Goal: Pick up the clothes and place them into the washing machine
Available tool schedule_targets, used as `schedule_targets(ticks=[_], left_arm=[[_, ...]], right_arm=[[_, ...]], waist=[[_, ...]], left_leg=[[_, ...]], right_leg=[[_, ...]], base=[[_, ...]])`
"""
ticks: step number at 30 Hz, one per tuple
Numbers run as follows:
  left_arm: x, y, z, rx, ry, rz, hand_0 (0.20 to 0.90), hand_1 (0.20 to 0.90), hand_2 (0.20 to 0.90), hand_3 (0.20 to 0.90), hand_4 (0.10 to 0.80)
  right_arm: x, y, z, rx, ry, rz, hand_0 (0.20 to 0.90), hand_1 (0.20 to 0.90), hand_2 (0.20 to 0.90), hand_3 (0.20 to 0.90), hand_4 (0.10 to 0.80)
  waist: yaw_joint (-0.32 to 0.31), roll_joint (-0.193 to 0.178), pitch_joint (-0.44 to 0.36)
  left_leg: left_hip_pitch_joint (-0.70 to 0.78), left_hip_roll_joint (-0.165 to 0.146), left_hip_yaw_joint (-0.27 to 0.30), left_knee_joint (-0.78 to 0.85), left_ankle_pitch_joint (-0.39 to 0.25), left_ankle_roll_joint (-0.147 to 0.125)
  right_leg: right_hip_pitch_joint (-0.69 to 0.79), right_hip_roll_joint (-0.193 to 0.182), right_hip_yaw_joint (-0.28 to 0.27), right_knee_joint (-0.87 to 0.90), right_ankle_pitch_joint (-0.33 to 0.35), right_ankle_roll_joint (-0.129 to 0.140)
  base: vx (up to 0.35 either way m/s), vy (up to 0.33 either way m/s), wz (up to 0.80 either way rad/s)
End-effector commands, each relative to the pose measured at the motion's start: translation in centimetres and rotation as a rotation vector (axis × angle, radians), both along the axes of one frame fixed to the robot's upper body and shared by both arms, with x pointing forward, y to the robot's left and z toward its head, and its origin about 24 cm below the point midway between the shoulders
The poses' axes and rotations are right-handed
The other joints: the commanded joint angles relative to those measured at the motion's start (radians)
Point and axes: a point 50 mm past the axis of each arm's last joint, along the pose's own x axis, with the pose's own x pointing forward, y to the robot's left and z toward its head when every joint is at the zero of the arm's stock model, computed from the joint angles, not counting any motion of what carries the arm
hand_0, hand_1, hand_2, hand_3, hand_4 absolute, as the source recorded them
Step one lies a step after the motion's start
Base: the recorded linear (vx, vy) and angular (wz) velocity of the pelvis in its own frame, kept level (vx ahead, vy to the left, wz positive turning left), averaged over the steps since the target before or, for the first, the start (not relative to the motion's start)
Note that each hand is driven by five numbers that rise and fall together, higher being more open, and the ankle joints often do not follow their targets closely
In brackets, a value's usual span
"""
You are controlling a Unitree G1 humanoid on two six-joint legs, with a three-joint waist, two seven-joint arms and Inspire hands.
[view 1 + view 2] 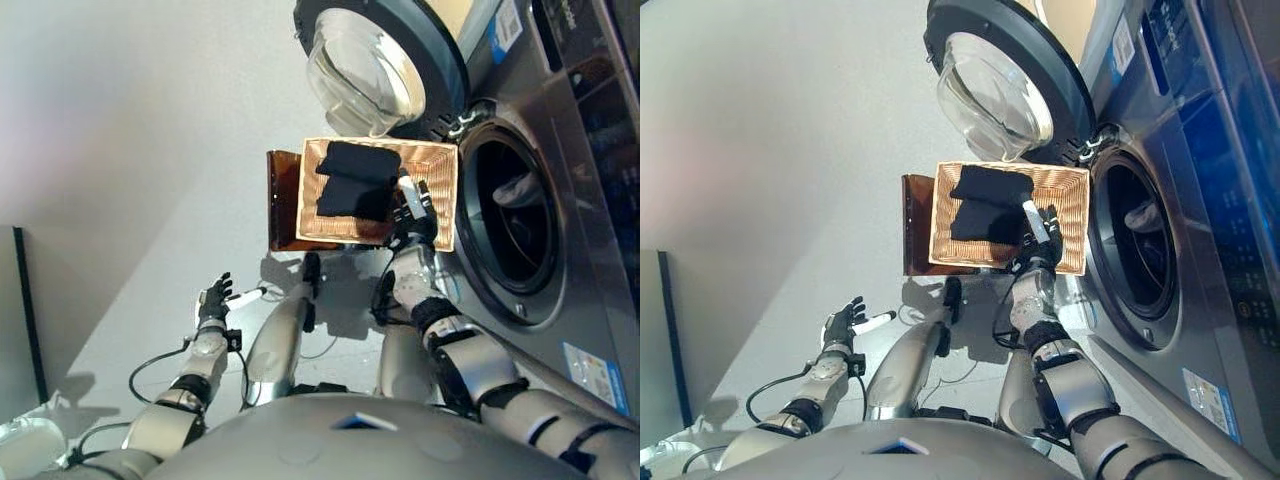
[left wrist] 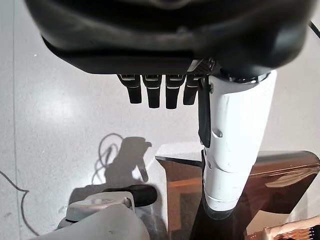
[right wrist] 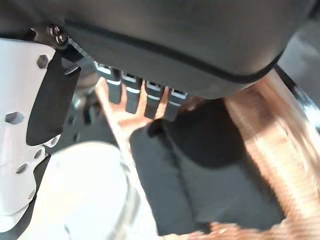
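The right robot hand point(image 1: 1042, 232), fingers extended, is hovering at the wicker basket point(image 1: 1072, 205) rim over black clothes point(image 1: 985, 205), beside the open washing machine drum point(image 1: 1130, 240). The left robot hand point(image 1: 843, 322) is hanging spread above bare floor point(image 1: 770, 150).

Silver-grey arms with black joint bands; dark left hand point(image 1: 213, 297) and right hand point(image 1: 1040, 238), each thumb white-covered, hex screws near thumb.

left hand point(image 2: 165, 90) relaxed above brown stand point(image 2: 280, 175)

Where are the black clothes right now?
The black clothes lie in the tan wicker basket, beside the grey washing machine's open drum, under the right hand.
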Motion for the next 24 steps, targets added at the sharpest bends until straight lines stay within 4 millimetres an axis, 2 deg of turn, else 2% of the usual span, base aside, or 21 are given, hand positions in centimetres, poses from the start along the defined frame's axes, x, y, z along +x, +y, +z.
schedule_targets(ticks=[1, 3, 6, 10, 13, 14, 15, 24], left_arm=[[0.3, 4.8, 1.2, 0.156, -0.014, 0.057, 0.900, 0.900, 0.900, 0.900, 0.800], [0.0, 5.1, 1.2, 0.158, -0.005, 0.056, 0.900, 0.900, 0.900, 0.900, 0.800], [-0.4, 5.2, 1.1, 0.155, 0.005, 0.047, 0.900, 0.900, 0.900, 0.900, 0.800], [-0.5, 5.2, 1.1, 0.158, 0.004, 0.013, 0.900, 0.900, 0.900, 0.900, 0.800], [-0.4, 5.2, 1.1, 0.162, 0.003, -0.002, 0.900, 0.900, 0.900, 0.900, 0.800], [-0.4, 5.2, 1.1, 0.161, 0.000, -0.005, 0.900, 0.900, 0.900, 0.900, 0.800], [-0.4, 5.0, 1.1, 0.163, 0.005, -0.015, 0.900, 0.900, 0.900, 0.900, 0.800], [-0.4, 4.7, 0.9, 0.168, 0.020, -0.027, 0.900, 0.900, 0.900, 0.900, 0.800]], right_arm=[[2.5, 1.8, 4.9, -0.429, -0.183, 0.287, 0.900, 0.900, 0.900, 0.900, 0.800], [2.5, 2.1, 6.1, -0.730, -0.225, 0.425, 0.900, 0.900, 0.900, 0.900, 0.800], [2.4, 0.6, 6.1, -1.022, -0.199, 0.505, 0.900, 0.900, 0.900, 0.900, 0.800], [2.1, -1.9, 5.6, -1.365, -0.123, 0.567, 0.900, 0.900, 0.900, 0.900, 0.800], [1.8, -3.4, 4.9, -1.542, -0.053, 0.595, 0.900, 0.900, 0.900, 0.900, 0.800], [1.8, -3.6, 4.8, -1.569, -0.043, 0.603, 0.900, 0.900, 0.900, 0.900, 0.800], [1.6, -4.1, 3.7, -1.592, 0.031, 0.617, 0.900, 0.900, 0.900, 0.900, 0.800], [1.3, -3.8, 2.4, -1.748, 0.089, 0.703, 0.900, 0.900, 0.900, 0.900, 0.800]], waist=[[0.002, -0.047, -0.022], [-0.003, -0.059, -0.023], [-0.009, -0.074, -0.028], [-0.006, -0.092, -0.039], [-0.001, -0.101, -0.047], [0.000, -0.103, -0.052], [0.006, -0.112, -0.062], [0.014, -0.128, -0.090]], left_leg=[[0.004, -0.050, 0.026, 0.064, -0.094, -0.016], [0.017, -0.049, 0.023, 0.056, -0.094, -0.015], [0.041, -0.047, 0.019, 0.038, -0.093, -0.014], [0.070, -0.047, 0.011, 0.007, -0.087, -0.012], [0.086, -0.048, 0.004, -0.011, -0.082, -0.010], [0.088, -0.048, 0.001, -0.019, -0.075, -0.009], [0.101, -0.049, -0.002, -0.032, -0.072, -0.009], [0.172, -0.048, -0.009, -0.097, -0.062, -0.007]], right_leg=[[0.098, 0.035, 0.028, -0.261, 0.151, -0.002], [0.109, 0.036, 0.026, -0.267, 0.154, 0.002], [0.136, 0.035, 0.021, -0.290, 0.162, 0.009], [0.170, 0.031, 0.016, -0.326, 0.173, 0.019], [0.195, 0.024, 0.011, -0.354, 0.181, 0.025], [0.198, 0.021, 0.009, -0.365, 0.190, 0.027], [0.217, 0.017, 0.006, -0.382, 0.194, 0.030], [0.290, 0.007, 0.000, -0.442, 0.210, 0.040]], base=[[0.000, 0.000, 0.00], [0.037, -0.015, 0.01], [0.056, -0.007, -0.02], [0.065, -0.012, 0.01], [0.060, -0.004, 0.05], [0.105, -0.024, 0.03], [0.067, -0.017, 0.04], [0.069, -0.004, 0.03]])
